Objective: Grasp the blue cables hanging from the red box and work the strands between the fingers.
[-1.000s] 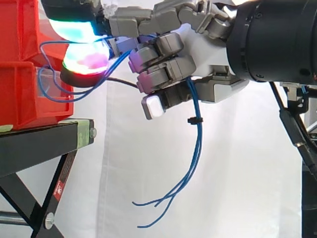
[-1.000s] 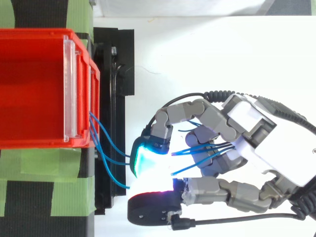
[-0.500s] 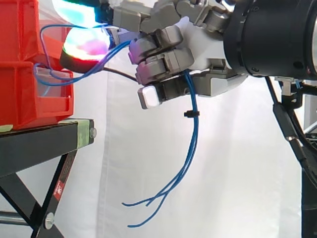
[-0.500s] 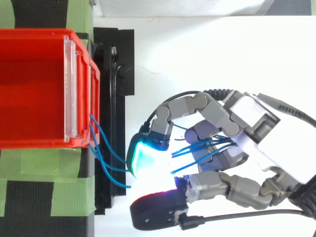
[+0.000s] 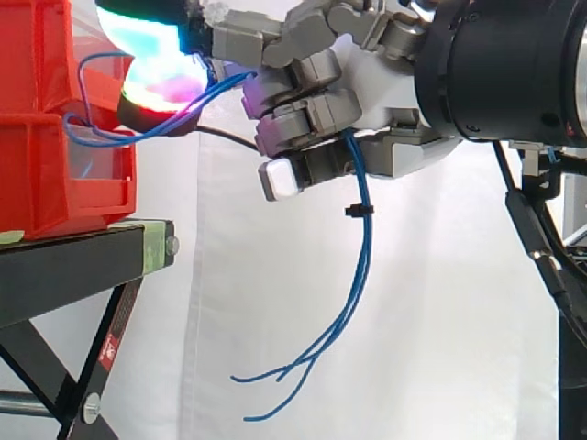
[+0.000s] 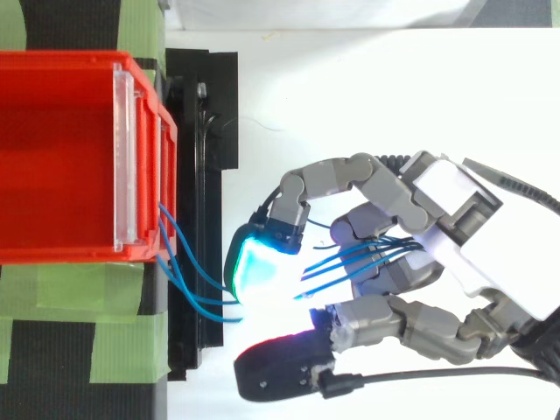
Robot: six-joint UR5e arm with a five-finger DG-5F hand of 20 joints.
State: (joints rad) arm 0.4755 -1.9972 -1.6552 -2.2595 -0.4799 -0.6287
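1. My hand (image 5: 376, 87) is closed on the thin blue cables (image 5: 363, 261). My curled fingers wrap the bundle against my palm. In the top view the strands run side by side across the gap between my fingers.
2. The cables come out at the front of the red plastic box (image 5: 37, 147), which sits just beyond my fingertips. They cross to me in loose arcs, pass my glowing pads (image 6: 261, 267), go through my grip and hang straight down below my hand.
3. A short way under my hand a small black tie (image 5: 358, 212) binds the strands. Below it they run together, then splay into separate loose ends that curl toward the box side.
4. The pads nearest the box glow cyan, green and magenta. One lower fingertip (image 5: 281, 180) glows white.
5. The box has a clear plastic strip (image 6: 122, 157) along its front edge on my side. The box rests on a black metal bench (image 5: 73, 266), lower than my hand, and the bench carries bands of green tape (image 6: 74, 346).
6. Behind my hand and the dangling cables hangs a white curtain (image 5: 440, 330).
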